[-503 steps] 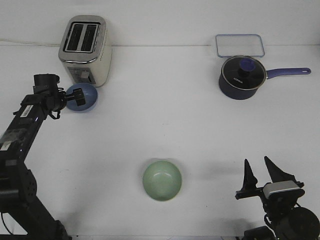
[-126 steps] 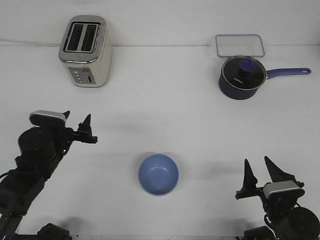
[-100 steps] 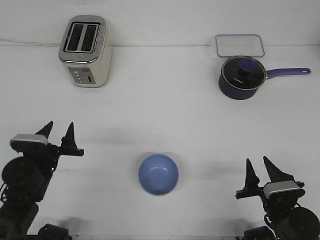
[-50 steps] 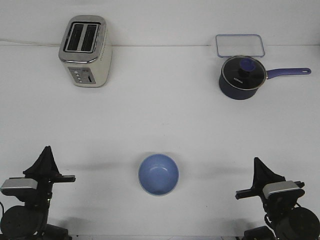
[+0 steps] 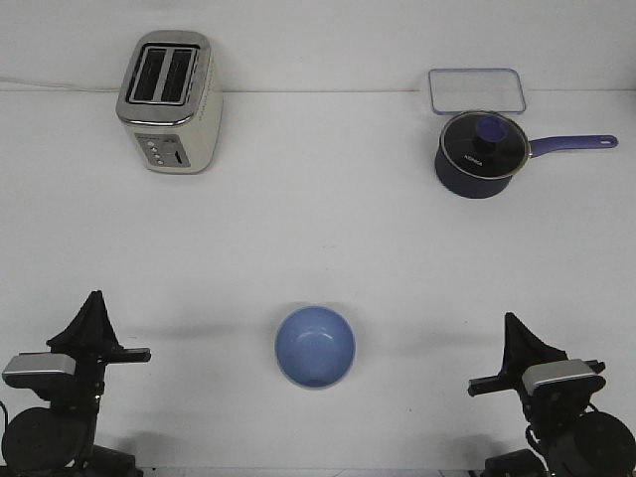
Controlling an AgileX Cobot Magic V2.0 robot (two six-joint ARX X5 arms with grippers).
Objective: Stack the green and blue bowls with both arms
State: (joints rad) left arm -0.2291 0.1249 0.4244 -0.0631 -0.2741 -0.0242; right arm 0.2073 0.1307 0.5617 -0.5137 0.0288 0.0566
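Note:
The light blue bowl (image 5: pixel 315 345) sits upright on the table near the front, at the middle. The pale green bowl does not show; only the blue one is seen at that spot. My left gripper (image 5: pixel 95 301) is at the front left corner, well left of the bowl, with its black fingers together and empty. My right gripper (image 5: pixel 511 323) is at the front right corner, well right of the bowl, with its fingers together and empty.
A silver toaster (image 5: pixel 168 99) stands at the back left. A dark navy saucepan with a glass lid (image 5: pixel 480 152) stands at the back right, its handle pointing right. A clear rectangular lid (image 5: pixel 477 89) lies behind it.
The blue bowl went from beside the toaster to where the green bowl stood. My left arm drew back to the front left. Both grippers went from open to shut.

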